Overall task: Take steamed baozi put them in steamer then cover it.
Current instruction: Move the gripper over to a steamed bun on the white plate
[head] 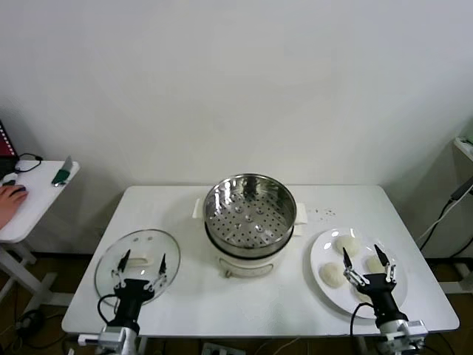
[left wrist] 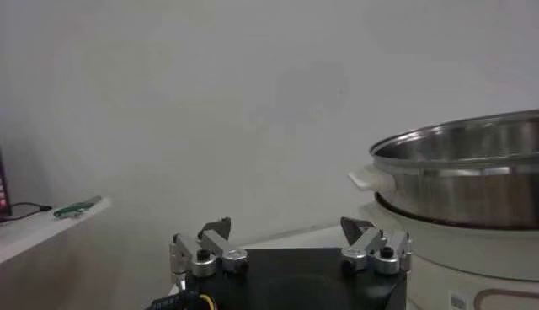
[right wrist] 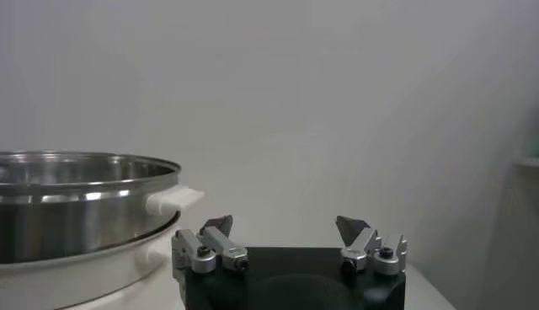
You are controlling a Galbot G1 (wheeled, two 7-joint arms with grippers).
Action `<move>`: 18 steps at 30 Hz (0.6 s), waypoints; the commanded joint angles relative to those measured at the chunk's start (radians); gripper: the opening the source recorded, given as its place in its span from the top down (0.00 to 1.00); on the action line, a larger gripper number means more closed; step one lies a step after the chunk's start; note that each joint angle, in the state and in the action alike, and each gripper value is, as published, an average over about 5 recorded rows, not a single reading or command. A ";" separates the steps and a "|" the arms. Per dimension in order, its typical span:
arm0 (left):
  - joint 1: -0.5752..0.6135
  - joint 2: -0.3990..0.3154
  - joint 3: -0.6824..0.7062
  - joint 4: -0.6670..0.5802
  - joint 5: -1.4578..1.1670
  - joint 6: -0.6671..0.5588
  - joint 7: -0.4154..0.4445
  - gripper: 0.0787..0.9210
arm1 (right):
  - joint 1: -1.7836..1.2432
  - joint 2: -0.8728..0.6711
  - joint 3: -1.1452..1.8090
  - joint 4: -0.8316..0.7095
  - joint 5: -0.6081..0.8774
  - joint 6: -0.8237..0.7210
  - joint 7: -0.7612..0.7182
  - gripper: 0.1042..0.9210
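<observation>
Here the steamer [head: 250, 214] stands in the middle of the white table [head: 185, 296], its steel basket uncovered, with bare tabletop all around its base. One glass lid [head: 137, 263] lies flat near the table's left front edge, well apart from the steamer. One white plate [head: 325, 288] sits at the right front, close to the table's edge, and holds the buns: three show plainly, at the back [head: 346, 245], at the left [head: 332, 276] and at the right [head: 376, 264]; a fourth cannot be made out behind the gripper. The left gripper [head: 140, 269] hangs over the lid with its fingers spread wide, holding nothing. The right gripper [head: 369, 265] hangs over the plate, likewise spread wide and empty. A side table [head: 37, 203] stands off to the left, with a person's hand [head: 9, 201] resting on it.
</observation>
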 commanded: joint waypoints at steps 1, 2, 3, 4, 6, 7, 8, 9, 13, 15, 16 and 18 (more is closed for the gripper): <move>0.003 0.001 0.000 -0.004 -0.004 -0.028 -0.003 0.12 | 0.009 -0.013 0.008 0.000 -0.042 -0.035 -0.023 0.12; 0.004 0.001 0.001 -0.005 -0.003 -0.032 -0.004 0.12 | 0.016 -0.027 0.014 0.000 -0.053 -0.053 -0.040 0.12; 0.007 0.000 0.002 -0.007 -0.001 -0.041 -0.005 0.12 | 0.028 -0.050 0.025 0.001 -0.071 -0.085 -0.070 0.12; 0.010 0.000 0.003 -0.009 0.000 -0.049 -0.006 0.12 | 0.043 -0.080 0.037 0.002 -0.086 -0.124 -0.106 0.12; 0.017 -0.001 0.004 -0.008 0.003 -0.065 -0.007 0.12 | 0.076 -0.148 0.052 0.005 -0.099 -0.196 -0.176 0.12; 0.021 -0.001 0.006 -0.004 0.005 -0.078 -0.007 0.12 | 0.099 -0.189 0.055 0.004 -0.103 -0.233 -0.214 0.12; 0.024 -0.001 0.007 -0.001 0.009 -0.089 -0.007 0.12 | 0.122 -0.229 0.054 0.000 -0.106 -0.268 -0.248 0.12; 0.029 -0.002 0.009 0.004 0.013 -0.102 -0.007 0.12 | 0.145 -0.268 0.050 -0.006 -0.111 -0.299 -0.279 0.12; 0.054 -0.006 0.025 0.017 0.033 -0.148 -0.032 0.12 | 0.245 -0.456 0.010 -0.060 -0.142 -0.385 -0.446 0.12; 0.062 -0.009 0.032 0.019 0.040 -0.164 -0.048 0.12 | 0.280 -0.540 -0.006 -0.084 -0.159 -0.401 -0.548 0.12; 0.064 -0.010 0.034 0.019 0.043 -0.168 -0.051 0.12 | 0.293 -0.576 -0.011 -0.092 -0.170 -0.407 -0.593 0.12; 0.066 -0.009 0.035 0.022 0.048 -0.179 -0.051 0.12 | 0.316 -0.641 -0.022 -0.105 -0.198 -0.418 -0.675 0.12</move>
